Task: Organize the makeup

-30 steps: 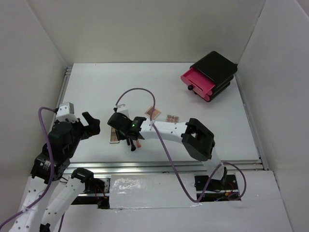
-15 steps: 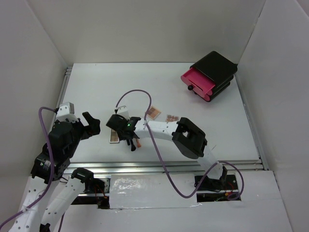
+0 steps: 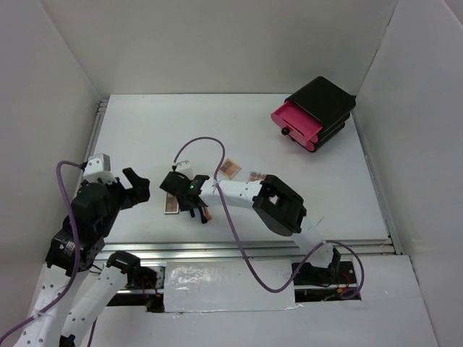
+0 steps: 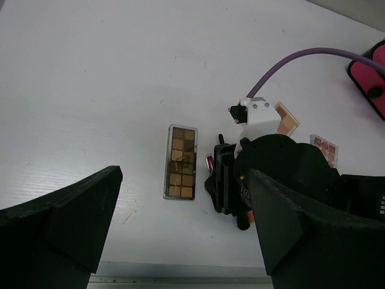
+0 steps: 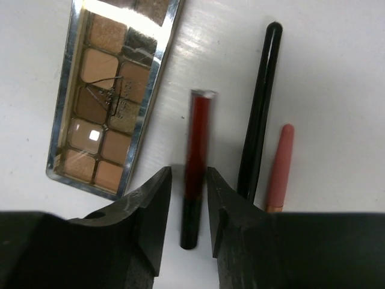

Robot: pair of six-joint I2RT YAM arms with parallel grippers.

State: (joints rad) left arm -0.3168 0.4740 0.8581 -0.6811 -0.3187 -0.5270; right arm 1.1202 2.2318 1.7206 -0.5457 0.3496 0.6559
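In the right wrist view my right gripper [image 5: 187,176] stands open, low over the table. Its jaws straddle a red tube with a black cap [image 5: 195,138], with a thin gap on each side. A black pencil [image 5: 260,102] and a pink-orange pencil [image 5: 280,165] lie just right of the tube. The narrow brown eyeshadow palette [image 5: 111,96] lies to its left. From above, the right gripper [image 3: 194,205] sits beside this palette [image 3: 171,204]. Two square tan palettes [image 3: 230,168] [image 3: 256,176] lie behind it. My left gripper [image 3: 137,189] hangs wide open and holds nothing, left of the palette.
A black box with pink drawers [image 3: 318,112] stands at the back right, one drawer pulled out. White walls close in the table on three sides. A purple cable [image 3: 206,142] arcs over the right wrist. A metal rail [image 3: 246,249] runs along the near edge.
The right arm's elbow has swung left and the right gripper has lowered toward the pencils. The left arm has not moved.
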